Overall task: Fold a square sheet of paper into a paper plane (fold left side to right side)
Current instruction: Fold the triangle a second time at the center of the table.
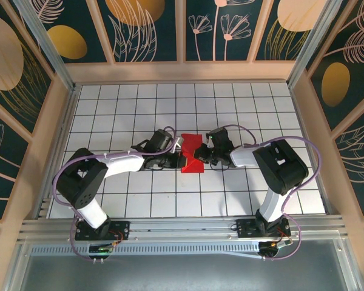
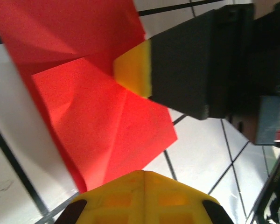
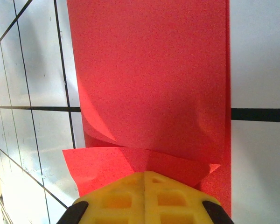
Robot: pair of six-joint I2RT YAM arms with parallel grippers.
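The square sheet of paper [image 1: 192, 165], bright red, lies creased and partly folded on the white grid table, between my two grippers. My left gripper [image 1: 181, 149] is shut at the sheet's left edge. In the left wrist view its yellow fingertips [image 2: 144, 179] meet at the near corner of the folded paper [image 2: 98, 116]. My right gripper [image 1: 205, 151] is shut, and its yellow tip [image 2: 133, 70] presses down on the paper's fold. Seen from the right wrist, the shut fingertips [image 3: 144, 176] sit against a raised flap [image 3: 107, 163], with a long red panel [image 3: 154, 70] beyond.
The white grid table [image 1: 121, 109] runs out on all sides of the paper. Dark, tan-framed walls [image 1: 48, 139] enclose it at the left, right and back. Both arm bases [image 1: 103, 229] stand on the metal rail at the near edge.
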